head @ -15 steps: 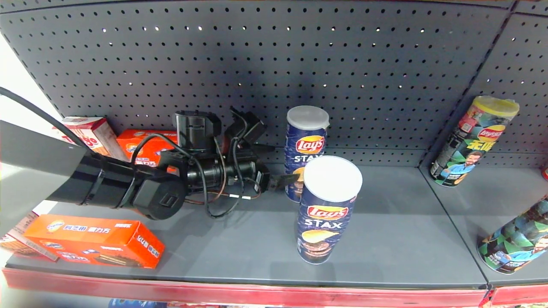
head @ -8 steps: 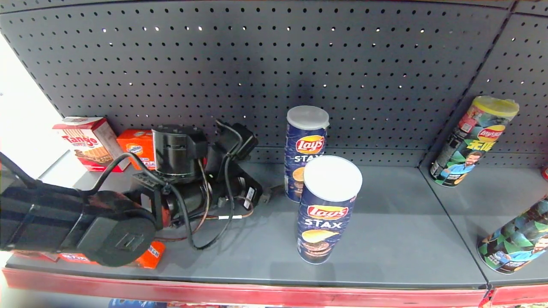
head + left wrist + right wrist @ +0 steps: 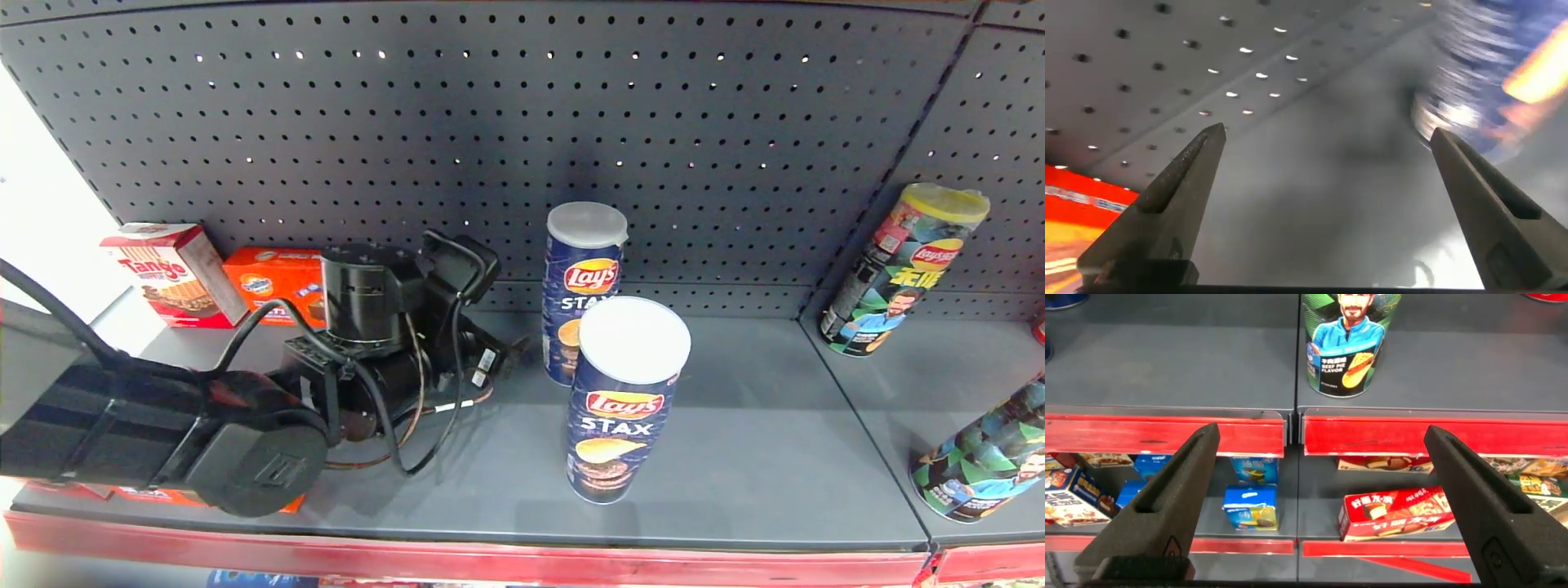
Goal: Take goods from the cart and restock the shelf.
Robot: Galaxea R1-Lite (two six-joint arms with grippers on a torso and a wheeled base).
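Observation:
Two dark blue chip cans with white lids stand upright mid-shelf: one at the back [image 3: 584, 286], one nearer the front edge [image 3: 624, 400]. My left gripper [image 3: 516, 353] lies low over the grey shelf board [image 3: 759, 441], just left of the rear can and apart from it. In the left wrist view the left gripper [image 3: 1327, 135] is open with nothing between its fingers, and the rear can [image 3: 1503, 73] shows as a blur off to one side. My right gripper [image 3: 1323, 431] is open and empty, out in front of the red shelf edge [image 3: 1388, 433].
A red-and-white wafer box [image 3: 167, 273] and an orange box [image 3: 273, 282] stand at the back left. Another orange box [image 3: 290, 500] lies under my left arm. Two green chip cans [image 3: 902, 269] [image 3: 976, 461] stand in the right bay. Lower shelves hold boxed goods [image 3: 1396, 514].
My left gripper has drawn back to the left, away from the rear blue can, and the arm has moved over the front orange box. Both cans stay put.

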